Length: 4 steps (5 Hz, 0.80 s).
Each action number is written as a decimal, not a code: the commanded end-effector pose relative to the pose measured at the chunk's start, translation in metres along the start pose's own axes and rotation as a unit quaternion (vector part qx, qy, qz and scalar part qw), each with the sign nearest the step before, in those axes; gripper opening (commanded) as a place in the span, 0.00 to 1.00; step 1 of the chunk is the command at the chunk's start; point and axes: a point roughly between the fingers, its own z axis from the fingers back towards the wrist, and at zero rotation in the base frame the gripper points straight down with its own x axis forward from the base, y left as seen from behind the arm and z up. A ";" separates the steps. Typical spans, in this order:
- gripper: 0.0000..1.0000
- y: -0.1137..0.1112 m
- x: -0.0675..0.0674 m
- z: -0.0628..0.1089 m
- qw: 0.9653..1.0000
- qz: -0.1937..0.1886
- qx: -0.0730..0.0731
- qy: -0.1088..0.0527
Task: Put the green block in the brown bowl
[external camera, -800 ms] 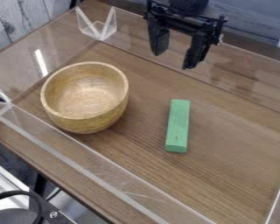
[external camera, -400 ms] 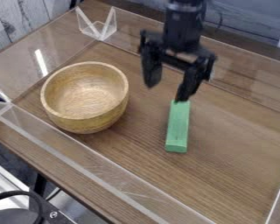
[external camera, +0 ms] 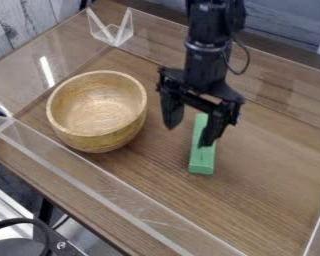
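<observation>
I have the gripper (external camera: 199,115) above the green block (external camera: 203,146), fingers spread wide and holding nothing; the block lies on the table (external camera: 149,190), right of the brown bowl (external camera: 97,110)

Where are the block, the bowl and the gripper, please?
Block (external camera: 202,160): camera view, lower part of its top.
Bowl (external camera: 65,133): camera view, outer front wall.
Gripper (external camera: 195,118): camera view, between its fingertips.

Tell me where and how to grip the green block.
Best pinch the green block across its narrow width, near mid-length, coming from above with one finger on each long side. It lies flat, long and slim, so its two long edges look easiest to straddle.
</observation>
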 end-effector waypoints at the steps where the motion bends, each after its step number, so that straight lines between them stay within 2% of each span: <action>1: 1.00 -0.010 0.003 0.001 1.000 -0.004 -0.005 -0.019; 3: 1.00 -0.016 0.013 -0.012 0.999 0.008 -0.015 -0.029; 4: 1.00 -0.012 0.014 -0.012 0.999 0.019 -0.020 -0.036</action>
